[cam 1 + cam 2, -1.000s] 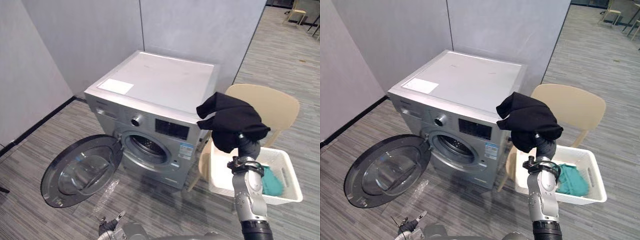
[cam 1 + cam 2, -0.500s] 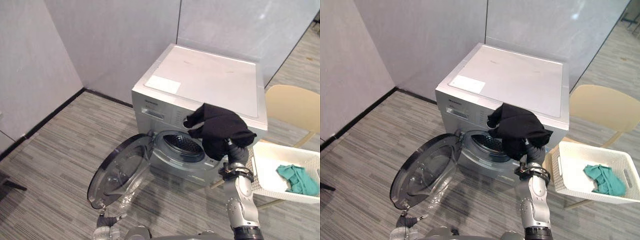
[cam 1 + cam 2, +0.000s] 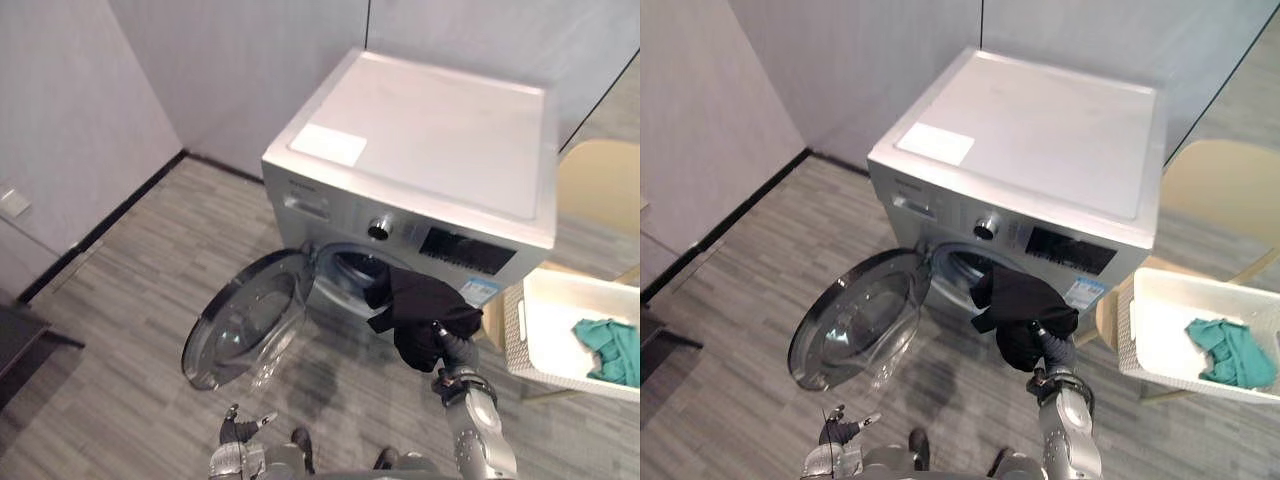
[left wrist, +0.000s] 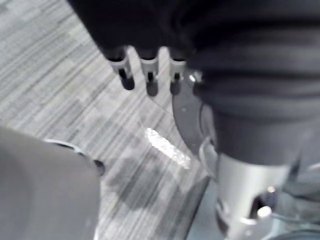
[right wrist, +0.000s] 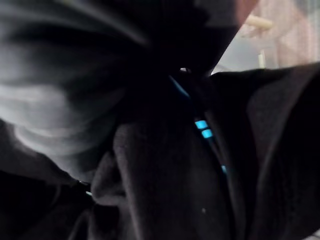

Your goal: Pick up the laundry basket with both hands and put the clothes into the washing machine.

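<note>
The right hand is buried under the black garment, so its grip cannot be made out. The garment hangs just before the drum opening of the washing machine, whose door stands open. The left hand hangs low with straight fingers, holding nothing. The laundry basket, cut off at the frame's edge, holds a teal cloth.

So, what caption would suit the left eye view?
Black garment over the right hand, before the washing machine with its door open; teal cloth in the basket.
</note>
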Controlling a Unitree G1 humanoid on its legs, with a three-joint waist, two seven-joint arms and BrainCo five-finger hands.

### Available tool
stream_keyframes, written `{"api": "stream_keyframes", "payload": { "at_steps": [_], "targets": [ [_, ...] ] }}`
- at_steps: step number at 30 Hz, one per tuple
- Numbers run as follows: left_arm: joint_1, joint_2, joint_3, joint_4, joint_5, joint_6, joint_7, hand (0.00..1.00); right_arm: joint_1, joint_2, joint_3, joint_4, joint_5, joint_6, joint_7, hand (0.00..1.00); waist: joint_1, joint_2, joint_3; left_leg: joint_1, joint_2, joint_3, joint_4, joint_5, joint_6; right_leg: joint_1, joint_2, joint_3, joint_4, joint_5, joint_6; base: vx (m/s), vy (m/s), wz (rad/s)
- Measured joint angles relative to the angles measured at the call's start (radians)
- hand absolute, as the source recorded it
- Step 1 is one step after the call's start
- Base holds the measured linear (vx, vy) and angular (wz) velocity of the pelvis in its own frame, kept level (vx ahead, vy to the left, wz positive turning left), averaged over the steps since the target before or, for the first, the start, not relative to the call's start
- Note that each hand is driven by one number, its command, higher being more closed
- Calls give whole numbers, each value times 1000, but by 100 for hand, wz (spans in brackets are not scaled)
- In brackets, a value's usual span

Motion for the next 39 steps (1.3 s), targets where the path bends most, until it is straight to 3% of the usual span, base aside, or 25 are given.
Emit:
{"api": "stream_keyframes", "payload": {
  "at_steps": [3, 5, 8, 11, 13, 17, 21, 24, 28, 31, 32, 34, 39],
  "targets": [
    [-43, 0, 0, -14, -35, -14, 5, 0, -197, -33, 5, 151, 0, 10, -29, 100, 0, 24, 100, -79, -13, -1, 70, -2, 2, -97, -54, 11, 127, -35, -11, -203, 0, 9],
    [-54, 2, 5, -56, -65, -22, 8, 0, -350, -40, 7, 270, 1, 14, -51, 100, 4, 39, 163, -155, -17, -2, 144, -22, 24, -173, -91, 21, 220, -65, -20, -203, -13, 10],
    [-55, 2, 18, -86, -106, -28, 22, 0, -517, -44, -11, 414, 11, 24, -91, 100, 7, 58, 200, -252, -24, -3, 222, -36, 39, -271, -131, 33, 316, -88, -22, -172, -8, 7],
    [-55, -11, 23, -127, -131, -37, 29, 0, -659, -48, -91, 506, 56, 37, -133, 100, 32, 85, 216, -352, -11, 5, 324, -73, 50, -351, -158, 34, 394, -105, -29, -123, -7, 9],
    [-53, -28, 38, -181, -141, -39, 37, 0, -773, -61, -135, 524, 116, 35, -168, 100, 37, 99, 234, -441, 40, 57, 424, -103, 67, -418, -178, 30, 464, -125, -35, -131, -32, 15],
    [-80, -55, 34, -268, -180, -49, 45, 0, -990, -165, -135, 564, 192, 33, -192, 100, 79, 106, 248, -616, 55, 52, 548, -127, 83, -567, -214, 32, 569, -137, -48, -137, 23, 6],
    [-90, -74, 28, -329, -200, -52, 44, 0, -1139, -273, -80, 671, 236, 39, -210, 100, 85, 115, 254, -693, 52, 63, 543, -106, 92, -612, -251, -12, 582, -138, -52, -52, 18, 44],
    [-91, -73, 22, -391, -232, -58, 45, 0, -1267, -394, -24, 732, 299, 40, -214, 100, 124, 116, 255, -766, 38, 80, 483, -54, 110, -695, -261, -23, 558, -117, -72, -2, 23, 16],
    [-89, -78, 21, -479, -275, -62, 47, 0, -1424, -584, 44, 753, 418, 37, -244, 100, 168, 140, 267, -870, 29, 66, 454, 1, 145, -778, -262, -57, 542, -94, -80, 28, 31, 8],
    [-89, -85, 32, -502, -301, -62, 46, 0, -1490, -700, 154, 753, 574, 28, -282, 100, 168, 141, 267, -920, 27, 45, 476, 2, 146, -811, -263, -55, 560, -95, -78, 38, 25, 9],
    [-89, -86, 38, -502, -310, -62, 47, 0, -1536, -752, 187, 743, 661, 9, -312, 100, 169, 140, 268, -944, 27, 40, 484, 2, 146, -832, -261, -48, 563, -96, -76, 27, 19, 5],
    [-88, -86, 43, -501, -322, -60, 53, 0, -1567, -806, 203, 682, 730, -16, -350, 100, 168, 135, 271, -964, 29, 39, 486, 2, 147, -851, -258, -47, 561, -94, -73, 6, 17, -5],
    [-88, -97, 80, -496, -341, -60, 94, 0, -1578, -821, 166, 574, 806, -78, -450, 100, 165, 115, 284, -1035, 57, 18, 523, 4, 150, -890, -228, -63, 548, -79, -58, -12, 21, -15]
  ]
}}
